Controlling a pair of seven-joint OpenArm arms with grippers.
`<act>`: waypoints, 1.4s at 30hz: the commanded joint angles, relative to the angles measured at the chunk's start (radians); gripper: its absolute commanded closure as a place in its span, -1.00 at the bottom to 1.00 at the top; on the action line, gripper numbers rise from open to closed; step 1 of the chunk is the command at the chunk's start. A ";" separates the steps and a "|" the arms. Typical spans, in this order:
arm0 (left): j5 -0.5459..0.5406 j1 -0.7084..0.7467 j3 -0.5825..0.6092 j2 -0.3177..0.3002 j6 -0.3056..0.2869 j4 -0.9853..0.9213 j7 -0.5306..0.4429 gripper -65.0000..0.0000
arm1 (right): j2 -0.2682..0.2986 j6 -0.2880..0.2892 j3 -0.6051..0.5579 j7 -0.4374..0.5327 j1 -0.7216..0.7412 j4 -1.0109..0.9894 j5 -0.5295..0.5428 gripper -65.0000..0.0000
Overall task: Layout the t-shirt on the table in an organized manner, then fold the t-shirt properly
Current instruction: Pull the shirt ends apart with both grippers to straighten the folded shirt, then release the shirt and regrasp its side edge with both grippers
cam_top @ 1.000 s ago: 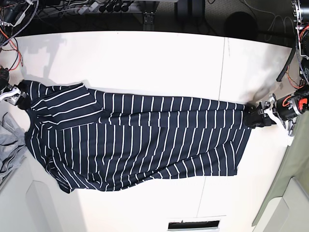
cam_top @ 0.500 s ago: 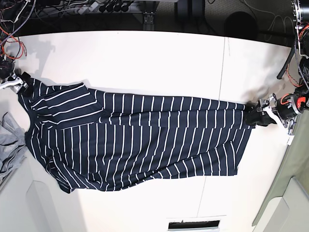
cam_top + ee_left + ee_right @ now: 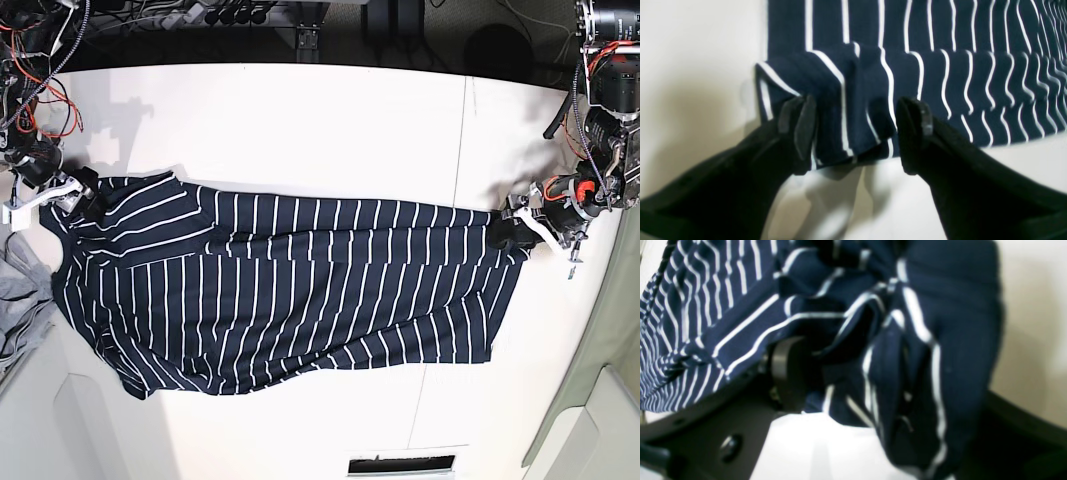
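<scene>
The navy striped t-shirt [image 3: 300, 280] lies spread lengthwise across the white table [image 3: 300, 120], rumpled along its near edge. My left gripper [image 3: 512, 228] is at the shirt's right end. In the left wrist view [image 3: 858, 133] its jaws stand apart around a bunched fold of the shirt [image 3: 846, 100], which rests on the table [image 3: 690, 66]. My right gripper [image 3: 78, 197] is at the shoulder end. In the right wrist view [image 3: 880, 373] shirt fabric [image 3: 723, 306] is heaped between and over the jaws. One finger [image 3: 786, 370] shows far to the left; the other is hidden.
A light grey garment [image 3: 20, 300] hangs off the table's left edge. Cables and electronics [image 3: 30, 60] sit at the back left. A dark seam [image 3: 462, 150] crosses the table. An olive-grey surface [image 3: 610, 340] borders the right edge.
My right gripper has moved rightward into the shoulder, bunching the sleeve shorter. My left gripper has shifted slightly up and left at the hem end.
</scene>
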 commanded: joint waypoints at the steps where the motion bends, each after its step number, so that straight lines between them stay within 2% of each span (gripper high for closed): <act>1: 0.028 -0.015 -0.002 -0.007 0.035 -0.003 0.002 -0.24 | 0.003 0.007 0.000 -0.008 0.016 0.011 0.000 -0.27; 2: 0.037 -0.015 -0.002 -0.005 0.047 -0.004 -0.010 -0.17 | -0.002 0.008 0.000 -0.009 0.021 0.011 0.000 -0.16; 3: 0.048 -0.015 -0.002 -0.005 0.053 -0.004 -0.019 -0.03 | -0.007 0.010 0.000 -0.010 0.024 0.011 0.000 0.06; 4: 0.057 -0.015 -0.002 -0.005 0.053 -0.004 -0.026 0.20 | -0.011 0.015 0.000 -0.010 0.027 0.011 0.000 0.34; 6: 0.079 -0.018 -0.002 -0.005 0.052 -0.003 -0.025 0.83 | -0.015 0.015 0.000 -0.013 0.027 0.016 0.001 1.00; 7: 0.090 -0.018 -0.002 -0.006 0.051 -0.002 -0.019 1.00 | -0.015 0.015 0.001 -0.028 0.026 0.021 0.000 1.00; 9: 0.092 -0.017 -0.003 -0.017 0.016 0.003 0.010 1.00 | -0.015 0.023 0.007 -0.087 0.024 0.036 0.008 1.00; 11: 0.074 -0.014 -0.003 -0.034 -0.047 0.014 0.047 1.00 | -0.014 0.053 0.017 -0.153 0.023 0.059 0.035 1.00; 13: 0.005 0.006 -0.003 -0.061 -0.093 0.047 0.079 1.00 | -0.014 0.056 0.032 -0.205 0.008 0.097 0.061 1.00; 17: -0.104 0.120 -0.003 -0.134 -0.096 0.187 0.134 1.00 | -0.012 0.056 0.058 -0.230 -0.084 0.217 0.087 1.00; 24: -0.114 0.323 -0.011 -0.215 -0.096 0.457 0.164 1.00 | -0.003 0.056 0.058 -0.237 -0.252 0.371 0.091 1.00; 27: -0.114 0.398 -0.063 -0.217 -0.068 0.533 0.183 1.00 | 0.019 0.056 0.061 -0.235 -0.334 0.423 0.112 1.00; 30: -0.114 0.446 -0.120 -0.218 -0.071 0.558 0.187 1.00 | 0.037 0.056 0.070 -0.223 -0.388 0.466 0.117 1.00; 32: -0.117 0.468 -0.146 -0.217 -0.096 0.561 0.191 1.00 | 0.048 0.056 0.074 -0.208 -0.406 0.475 0.116 1.00; 37: -0.173 0.484 -0.153 -0.210 -0.096 0.561 0.216 0.98 | 0.054 0.055 0.074 -0.193 -0.407 0.474 0.114 1.00; 40: -0.205 0.484 -0.153 -0.207 -0.096 0.561 0.215 0.61 | 0.053 0.055 0.074 -0.183 -0.404 0.474 0.112 0.31; 42: -0.211 0.484 -0.153 -0.207 -0.096 0.561 0.216 0.40 | 0.053 0.055 0.074 -0.184 -0.405 0.474 0.111 0.02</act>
